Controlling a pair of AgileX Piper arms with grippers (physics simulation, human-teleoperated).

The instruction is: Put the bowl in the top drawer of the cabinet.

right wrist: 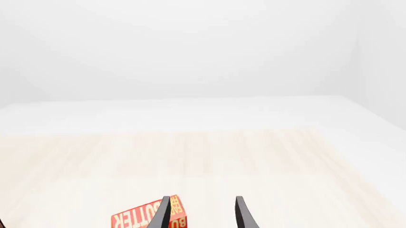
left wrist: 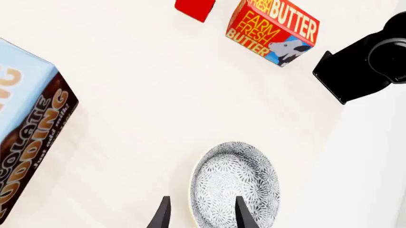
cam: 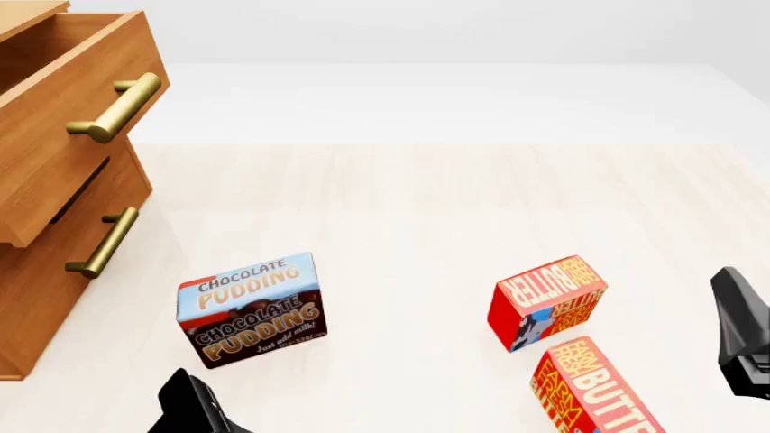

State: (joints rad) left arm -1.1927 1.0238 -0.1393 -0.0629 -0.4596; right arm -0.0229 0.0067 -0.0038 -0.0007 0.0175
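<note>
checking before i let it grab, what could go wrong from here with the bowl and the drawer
1. The left gripper is open with one finger over the bowl and one outside its rim; a shallow rim pinch could slip.
2. The chocolate pudding box stands between that arm and the cabinet; a low carry may knock it.
3. The top drawer looks pulled out, but how far is cut off, so the wide bowl may catch.

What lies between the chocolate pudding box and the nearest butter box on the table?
Nothing. In the front view, the stretch of table between the chocolate pudding box and the butter box is bare pale wood.
</note>
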